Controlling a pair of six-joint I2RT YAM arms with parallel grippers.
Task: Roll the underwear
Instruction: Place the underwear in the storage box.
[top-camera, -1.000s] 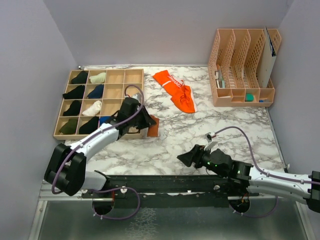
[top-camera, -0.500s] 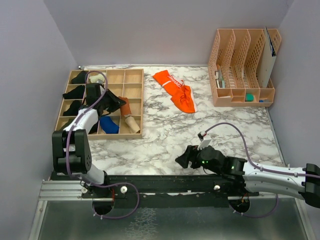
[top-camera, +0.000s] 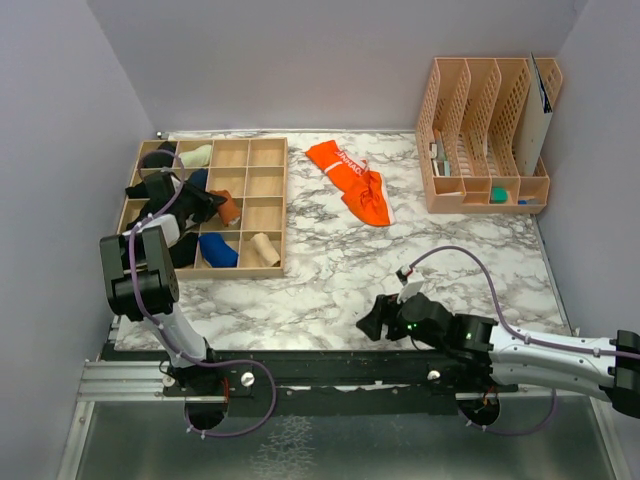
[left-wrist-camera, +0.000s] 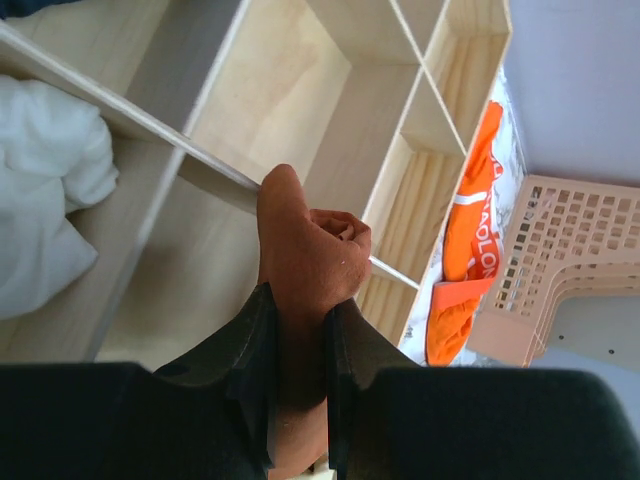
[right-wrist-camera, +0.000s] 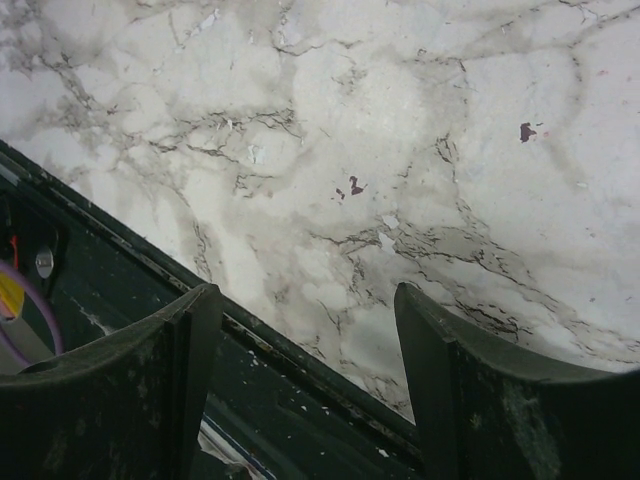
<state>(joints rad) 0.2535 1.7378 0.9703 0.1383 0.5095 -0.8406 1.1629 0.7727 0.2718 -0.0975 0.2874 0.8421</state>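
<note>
The rust-brown underwear (top-camera: 228, 207), rolled into a tight bundle, is pinched in my left gripper (top-camera: 213, 203), which is shut on it above the wooden organiser (top-camera: 284, 200). In the left wrist view the brown roll (left-wrist-camera: 305, 255) sticks out past my gripper (left-wrist-camera: 297, 330) and hangs over a divider between two bare compartments. The bright orange underwear (top-camera: 352, 180) with a white lettered waistband lies loose on the marble at the back middle, also seen as the orange cloth (left-wrist-camera: 468, 255). My right gripper (top-camera: 374, 320) hovers open over the table's near edge, the jaws (right-wrist-camera: 308, 300) holding nothing.
The organiser holds black, navy and green bundles on its left, a blue bundle (top-camera: 218, 250), a cream roll (top-camera: 263, 247) and a white bundle (left-wrist-camera: 40, 230). A tan file rack (top-camera: 485, 135) stands at the back right. A black rail (right-wrist-camera: 120, 290) runs along the near edge.
My left arm swung left and back, carrying the brown roll from over the table beside the organiser to above its middle compartments. The right gripper drifted slightly toward the near edge.
</note>
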